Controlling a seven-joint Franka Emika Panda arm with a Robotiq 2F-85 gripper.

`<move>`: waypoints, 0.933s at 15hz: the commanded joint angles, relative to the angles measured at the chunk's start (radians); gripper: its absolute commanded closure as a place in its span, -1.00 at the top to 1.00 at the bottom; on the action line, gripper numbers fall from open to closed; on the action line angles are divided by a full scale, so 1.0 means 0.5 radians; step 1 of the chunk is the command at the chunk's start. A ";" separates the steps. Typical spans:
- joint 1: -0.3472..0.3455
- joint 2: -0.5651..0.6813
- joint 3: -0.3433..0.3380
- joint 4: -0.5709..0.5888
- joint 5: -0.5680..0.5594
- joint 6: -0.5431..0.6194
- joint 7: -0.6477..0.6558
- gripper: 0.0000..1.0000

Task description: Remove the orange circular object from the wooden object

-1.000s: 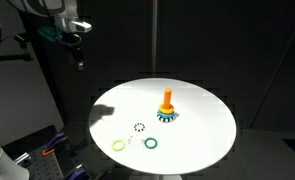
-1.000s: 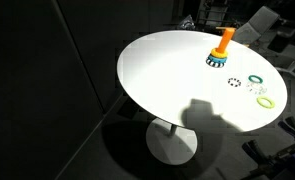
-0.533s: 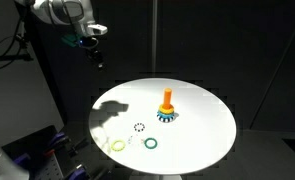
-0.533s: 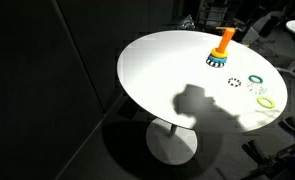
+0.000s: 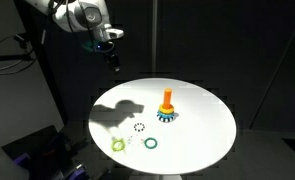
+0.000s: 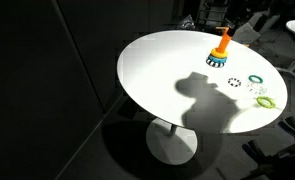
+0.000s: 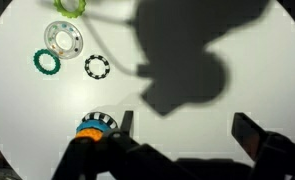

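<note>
Orange circular object (image 5: pixel 168 104), apparently around wooden object (image 5: pixel 168 94); end effector (image 7: pixel 185 128) spread wide, empty, above white table (image 5: pixel 207 130).

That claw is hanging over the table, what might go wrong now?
The open gripper could pinch the wooden peg along with the orange ring, lifting or tipping the peg. It might also snag the blue toothed ring lying around the peg's base.
</note>
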 commanded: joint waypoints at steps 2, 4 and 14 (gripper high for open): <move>-0.031 0.125 -0.119 0.125 -0.102 0.006 0.051 1.00; -0.045 0.153 -0.175 0.146 -0.110 0.020 0.038 1.00; -0.123 0.304 -0.369 0.274 0.110 0.114 -0.287 1.00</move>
